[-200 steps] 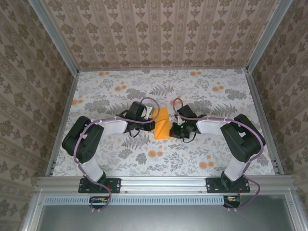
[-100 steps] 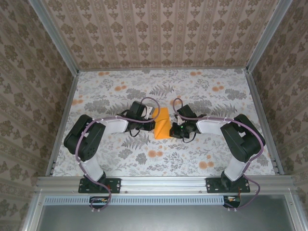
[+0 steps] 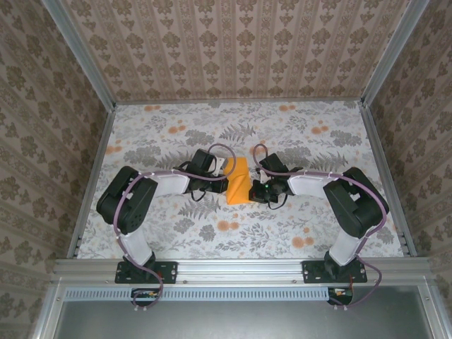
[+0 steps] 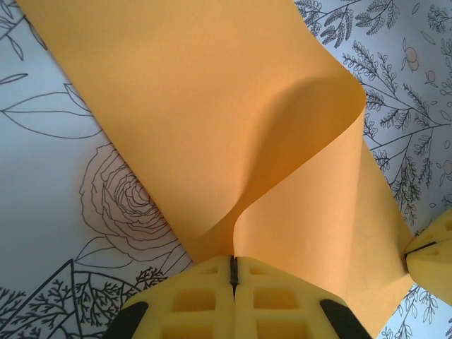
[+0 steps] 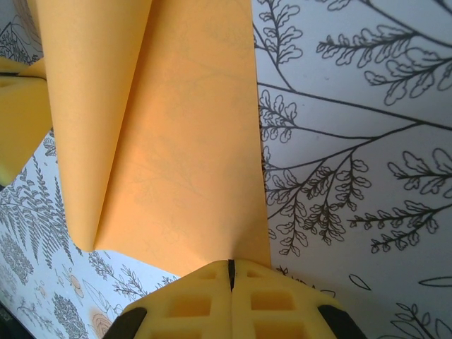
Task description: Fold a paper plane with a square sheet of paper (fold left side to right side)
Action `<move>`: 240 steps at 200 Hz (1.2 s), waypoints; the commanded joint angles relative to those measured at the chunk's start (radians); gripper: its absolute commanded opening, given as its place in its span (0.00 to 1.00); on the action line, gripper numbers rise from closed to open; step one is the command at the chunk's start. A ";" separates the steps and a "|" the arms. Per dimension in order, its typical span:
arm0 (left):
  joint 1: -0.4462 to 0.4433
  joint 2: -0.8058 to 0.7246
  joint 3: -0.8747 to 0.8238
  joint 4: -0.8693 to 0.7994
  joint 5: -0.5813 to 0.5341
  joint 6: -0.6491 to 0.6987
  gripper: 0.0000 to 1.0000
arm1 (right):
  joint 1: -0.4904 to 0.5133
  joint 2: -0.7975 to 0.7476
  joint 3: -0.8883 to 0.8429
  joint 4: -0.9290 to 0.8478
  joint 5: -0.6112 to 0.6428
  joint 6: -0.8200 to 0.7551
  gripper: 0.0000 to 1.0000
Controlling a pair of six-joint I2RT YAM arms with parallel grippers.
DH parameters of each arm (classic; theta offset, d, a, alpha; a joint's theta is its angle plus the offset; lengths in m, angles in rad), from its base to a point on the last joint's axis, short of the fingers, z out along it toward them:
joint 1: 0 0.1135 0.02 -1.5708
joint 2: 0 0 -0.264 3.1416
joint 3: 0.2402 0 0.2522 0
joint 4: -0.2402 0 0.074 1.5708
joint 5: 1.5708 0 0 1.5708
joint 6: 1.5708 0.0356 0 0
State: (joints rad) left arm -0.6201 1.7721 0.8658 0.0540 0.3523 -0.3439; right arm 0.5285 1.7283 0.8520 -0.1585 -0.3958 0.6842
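Here's the square sheet of paper (image 3: 238,181), bright orange, out in the middle of the table (image 3: 176,134) between the two arms. It isn't lying flat. One side is raised and bowed over in a soft loop, while the rest lies on the floral surface.

This is thin, feather-light stuff, I'd say: floppy, with no stiffness to hold a shape, quick to take a stray crease, and likely to skate on the table if nudged. It would tear if the two arms pulled against each other. The place to hold it is right at an edge or corner, with a small bite, so the middle stays free to roll.

And that's what we see. The left gripper (image 4: 233,272) is closed tight, jaws meeting with only a hairline seam between them, and the paper's edge is nipped there with the sheet curling up and away. The right gripper (image 5: 231,272) is pressed shut the same way, clamped on a near corner of the sheet, low to the table.

Both are holding paper and nothing else — the fold looks under way, but no crease is pressed down yet.
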 commanded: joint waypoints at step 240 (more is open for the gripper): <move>-0.022 0.037 0.053 -0.086 -0.034 0.056 0.00 | -0.051 -0.087 0.029 0.138 -0.116 0.056 0.02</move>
State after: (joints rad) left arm -0.6327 1.7985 0.9043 0.0185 0.3363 -0.3164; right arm 0.4889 1.6325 0.8635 -0.1261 -0.4465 0.6838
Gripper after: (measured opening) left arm 0.047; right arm 0.049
